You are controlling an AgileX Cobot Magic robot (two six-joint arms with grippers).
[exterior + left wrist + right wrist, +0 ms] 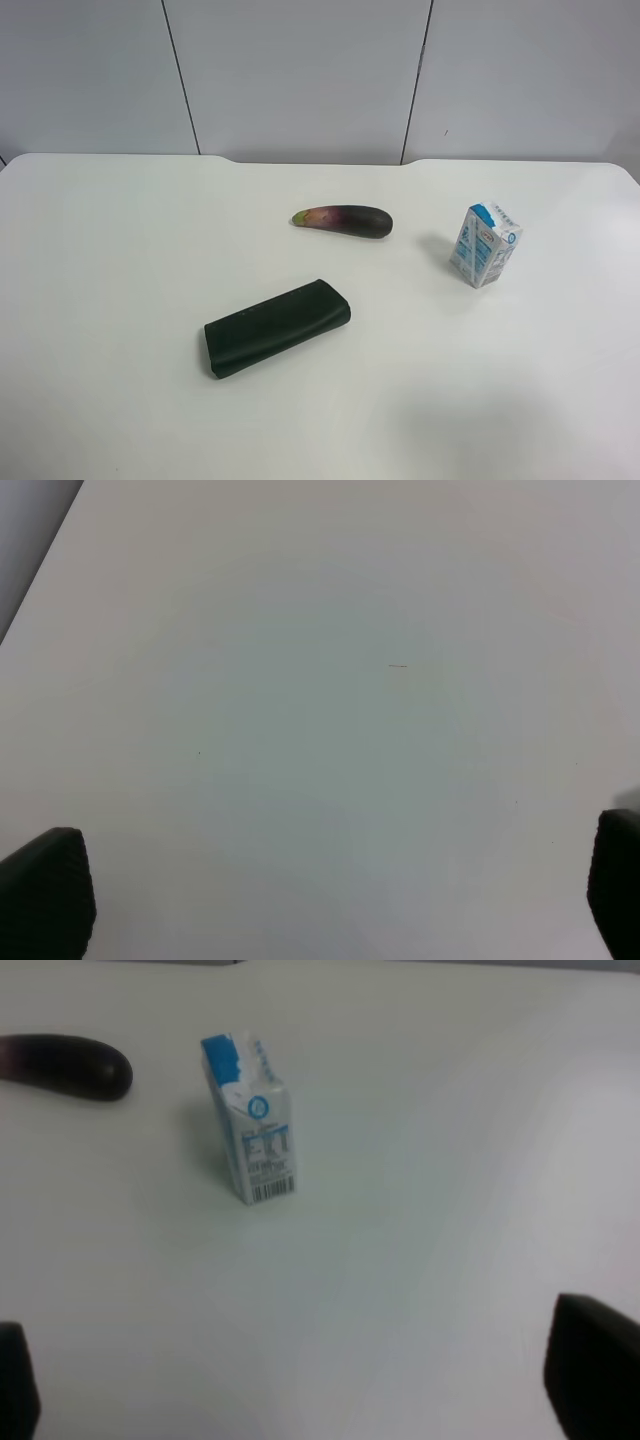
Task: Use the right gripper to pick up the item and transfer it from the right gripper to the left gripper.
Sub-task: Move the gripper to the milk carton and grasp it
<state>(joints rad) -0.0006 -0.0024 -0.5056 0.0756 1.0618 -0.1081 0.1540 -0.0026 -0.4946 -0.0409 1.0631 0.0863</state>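
Exterior high view, carton: small white-and-blue carton, upright on the white surface, toward the right side of this view, untouched.
Exterior high view, arms: none in sight; no hand near the carton.
Exterior high view, other things: dark eggplant near the middle, apart from the carton; long black case lying closer to the camera, well apart from both.
Right wrist view, right hand: wide open, holding nothing; only two dark fingertips visible at the frame edges.
Right wrist view, carton: ahead of the open hand and well apart from it, barcode side toward the camera; end of the eggplant near it, not touching.
Right wrist view, path: bare surface between hand and carton; nothing in the way, as far as visible.
Left wrist view, left hand: open as well, empty; only bare surface below, no carton in sight.
Progress: probably at the very start; grasp not yet made, and lifting and passing to the left hand all left to do.
Caution: eggplant rather near on one side of the carton; probably room enough for the fingers.
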